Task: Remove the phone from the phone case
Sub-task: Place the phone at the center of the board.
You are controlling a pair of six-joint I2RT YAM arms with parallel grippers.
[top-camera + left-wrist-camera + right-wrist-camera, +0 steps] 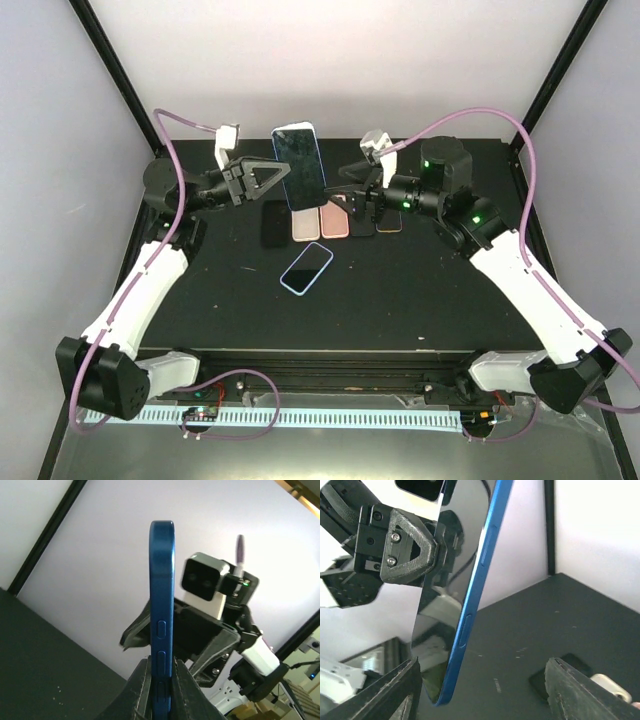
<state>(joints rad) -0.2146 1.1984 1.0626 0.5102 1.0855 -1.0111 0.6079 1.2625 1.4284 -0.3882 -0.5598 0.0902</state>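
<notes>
A phone (298, 165) in a blue phone case (162, 595) is held upright above the back of the table, its glossy screen toward the top camera. My left gripper (162, 692) is shut on the middle of its left side, over the side buttons; in the top view the left gripper (283, 176) reaches it from the left. My right gripper (482, 695) is open and straddles the phone's lower corner (442, 690), the left finger (395, 692) close beside the screen and the right finger (585, 690) well apart. In the top view the right gripper (338, 193) is at the phone's right edge.
Below the raised phone, a row of phones lies flat on the black table (420, 300): a black one (274, 224), two pink ones (305, 222), and darker ones (362, 215). Nearer the front lies a phone in a lavender case (307, 268). White walls surround the table.
</notes>
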